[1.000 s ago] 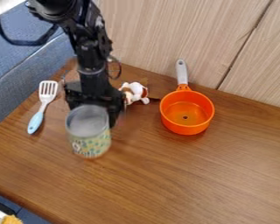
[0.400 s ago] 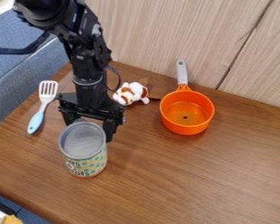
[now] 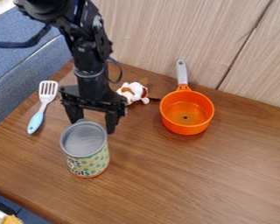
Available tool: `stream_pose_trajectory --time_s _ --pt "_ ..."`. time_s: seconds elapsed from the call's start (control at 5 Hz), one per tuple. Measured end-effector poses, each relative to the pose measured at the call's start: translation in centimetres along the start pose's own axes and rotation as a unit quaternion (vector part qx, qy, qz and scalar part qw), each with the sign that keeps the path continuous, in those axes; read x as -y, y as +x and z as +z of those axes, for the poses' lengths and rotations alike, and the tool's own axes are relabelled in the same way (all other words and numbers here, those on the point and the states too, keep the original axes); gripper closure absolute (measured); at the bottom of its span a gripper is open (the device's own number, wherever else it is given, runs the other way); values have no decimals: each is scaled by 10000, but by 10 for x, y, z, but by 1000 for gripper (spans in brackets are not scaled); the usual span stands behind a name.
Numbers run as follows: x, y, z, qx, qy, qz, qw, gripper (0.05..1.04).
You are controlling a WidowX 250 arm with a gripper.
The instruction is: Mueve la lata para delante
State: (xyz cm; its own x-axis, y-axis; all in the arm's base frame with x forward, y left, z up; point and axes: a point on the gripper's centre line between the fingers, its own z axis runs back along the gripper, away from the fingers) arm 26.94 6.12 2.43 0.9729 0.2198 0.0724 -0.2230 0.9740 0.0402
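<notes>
My black gripper [image 3: 94, 122] hangs down over the left part of the table, directly behind the can, with its two fingers spread apart and nothing held between them. The can [image 3: 89, 162] stands upright on the wood, its grey top facing up and a patterned label around its side. The left fingertip comes down at the can's back rim; the right one is a little behind and to the right of it. Whether they touch the can, I cannot tell.
An orange pan [image 3: 187, 127] with a grey handle sits at the back right of the wooden table [image 3: 206, 183]. A white-and-brown plush toy [image 3: 132, 92] lies just right of the arm. The blue-handled spatula [image 3: 36, 120] lies left, and a wood panel stands behind.
The can has moved toward the front edge of the table, staying upright. My gripper came forward behind it, then drew slightly back from it, with its fingers now more in view.
</notes>
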Motion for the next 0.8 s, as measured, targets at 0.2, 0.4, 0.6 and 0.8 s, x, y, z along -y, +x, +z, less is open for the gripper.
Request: stream_pose_trajectory --time_s 0.2,0.4,0.6,0.8 --pt "-10 16 10 232 26 171 9996 83" --pt "-17 34 23 476 -53 314 9984 83" --pt "-22 43 39 767 -196 357 9962 83" --pt "-22 44 41 798 -203 345 9960 83"
